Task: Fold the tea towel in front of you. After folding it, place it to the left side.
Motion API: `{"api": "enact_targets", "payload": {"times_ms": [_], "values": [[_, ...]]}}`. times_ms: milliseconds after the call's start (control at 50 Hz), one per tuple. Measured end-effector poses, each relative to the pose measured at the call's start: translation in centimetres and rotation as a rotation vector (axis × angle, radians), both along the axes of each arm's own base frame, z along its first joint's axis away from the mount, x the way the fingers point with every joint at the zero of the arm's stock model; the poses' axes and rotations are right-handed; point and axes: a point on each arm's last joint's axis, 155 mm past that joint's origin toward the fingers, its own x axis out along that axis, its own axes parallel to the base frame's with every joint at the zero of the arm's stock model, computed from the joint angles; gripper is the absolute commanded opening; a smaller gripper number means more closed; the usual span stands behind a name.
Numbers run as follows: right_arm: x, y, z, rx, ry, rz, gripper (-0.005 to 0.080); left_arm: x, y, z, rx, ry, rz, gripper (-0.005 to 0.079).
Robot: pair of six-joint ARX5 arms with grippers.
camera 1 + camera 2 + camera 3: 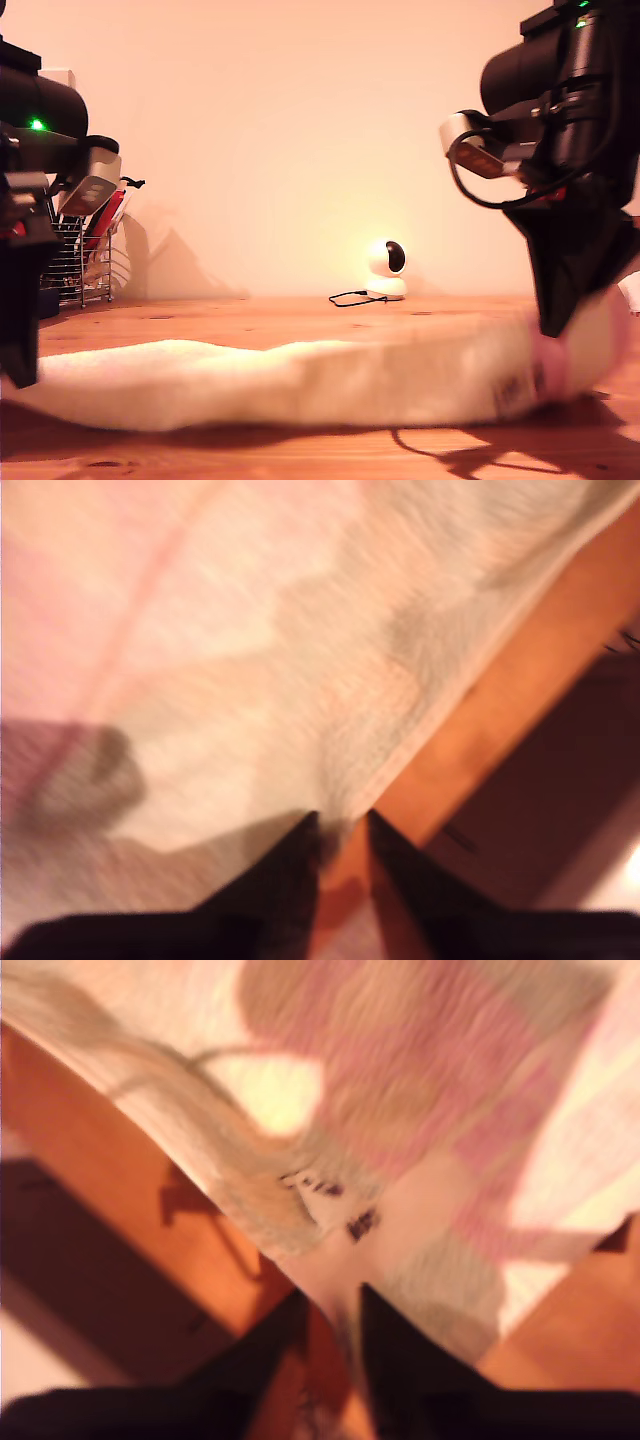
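Two grippers — my first gripper [342, 825] and my second gripper [330, 1300] — pinch edges of the tea towel [300, 385]: soft, light, floppy; best held by its corners

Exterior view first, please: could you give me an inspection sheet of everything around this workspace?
Surface: wooden table, bare around the towel.
Job's things: tea towel lying stretched across the table, dark print near the exterior view's right end.
Clutter: small white camera; wire rack at the exterior view's left.
Grippers: my first tool at the towel's edge, grip unclear; my second tool pinching the towel beside the print.
Cables: camera lead on the table; black loop on the arm.
Surroundings: plain wall.
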Motion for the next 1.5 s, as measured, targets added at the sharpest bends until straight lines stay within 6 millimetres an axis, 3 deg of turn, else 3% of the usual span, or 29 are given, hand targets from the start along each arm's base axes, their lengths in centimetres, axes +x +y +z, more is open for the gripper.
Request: {"api": "enact_targets", "payload": {"times_ms": [100,400,480,640,760,980,1280,1500], "values": [[-0.3,-0.1,0.0,-0.003,0.014,-0.001,0.0296,-0.2,-0.4,0.2,-0.023,0.011,-0.002,0.0328],[-1.9,-0.7,0.0,-0.029,0.08,0.0,0.0296,-3.1,-0.5,0.7,-0.042,0.138,0.003,0.0323],[-1.0,-0.3,0.0,-0.01,0.04,-0.001,0.0234,-3.1,-0.5,0.7,-0.038,0.138,0.005,0.0251],[2.0,2.0,0.5,0.097,-0.078,0.003,-0.0019,-0.6,-0.5,0.2,-0.024,0.044,0.042,0.0052],[4.2,3.3,1.2,0.16,-0.168,0.009,-0.001,0.4,-0.7,0.2,-0.033,0.006,0.053,-0.0017],[6.3,4.3,1.4,0.198,-0.246,0.014,-0.001,2.2,0.5,-0.3,0.046,-0.07,0.078,-0.0019],[8.4,5.5,-3.6,0.195,-0.22,0.007,-0.0011,3.0,3.4,-0.8,0.167,-0.102,0.113,-0.0019],[9.7,6.1,-4.3,0.206,-0.255,-0.006,-0.0011,3.6,5.0,-0.9,0.19,-0.105,0.164,-0.0019]]}}
